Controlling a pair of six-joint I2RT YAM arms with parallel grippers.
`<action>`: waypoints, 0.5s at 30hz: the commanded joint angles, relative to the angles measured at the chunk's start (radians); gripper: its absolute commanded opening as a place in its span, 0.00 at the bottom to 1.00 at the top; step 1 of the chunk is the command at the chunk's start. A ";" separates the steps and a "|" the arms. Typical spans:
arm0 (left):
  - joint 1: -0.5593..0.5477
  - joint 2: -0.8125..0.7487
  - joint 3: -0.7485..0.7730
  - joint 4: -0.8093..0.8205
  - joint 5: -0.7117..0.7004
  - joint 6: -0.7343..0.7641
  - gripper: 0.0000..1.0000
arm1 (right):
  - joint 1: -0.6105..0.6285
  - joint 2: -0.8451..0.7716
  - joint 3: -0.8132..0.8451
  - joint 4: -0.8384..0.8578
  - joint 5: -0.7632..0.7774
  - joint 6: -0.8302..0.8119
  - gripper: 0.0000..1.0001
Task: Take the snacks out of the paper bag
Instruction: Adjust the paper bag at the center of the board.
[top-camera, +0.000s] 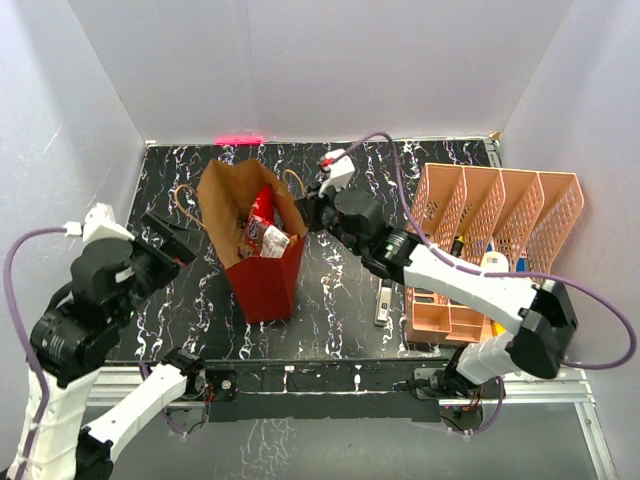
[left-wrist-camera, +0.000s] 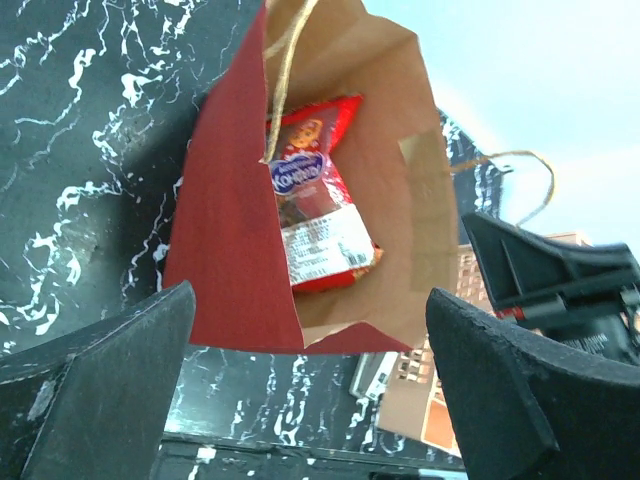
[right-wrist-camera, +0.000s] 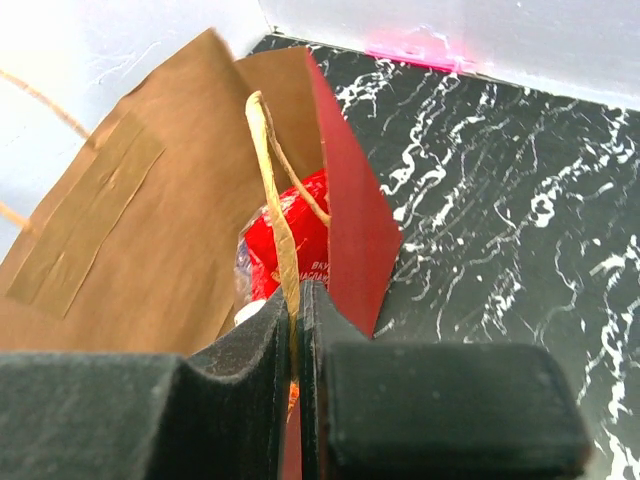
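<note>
The paper bag (top-camera: 262, 268), red outside and brown inside, stands open on the black marbled table. Red snack packets (top-camera: 262, 225) lie inside it. A red packet with a blue label (left-wrist-camera: 312, 195) shows in the left wrist view, and a red packet (right-wrist-camera: 290, 240) in the right wrist view. My right gripper (top-camera: 312, 208) is at the bag's right rim, shut on a tan cord handle (right-wrist-camera: 275, 190). My left gripper (top-camera: 178, 240) is open, left of the bag, facing its mouth (left-wrist-camera: 385, 200).
A salmon-orange lattice file rack (top-camera: 495, 235) stands at the right with items in its slots. A slim grey-and-white gadget (top-camera: 383, 303) lies on the table between bag and rack. White walls enclose the table on three sides.
</note>
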 joint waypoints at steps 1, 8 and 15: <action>0.001 0.152 0.102 -0.018 -0.003 0.140 0.98 | -0.003 -0.166 -0.087 0.066 0.060 0.058 0.07; 0.001 0.417 0.261 0.062 0.112 0.267 0.98 | -0.004 -0.289 -0.159 0.029 0.089 0.066 0.07; 0.005 0.472 0.265 0.089 0.043 0.336 0.98 | -0.003 -0.355 -0.182 -0.002 0.091 0.088 0.07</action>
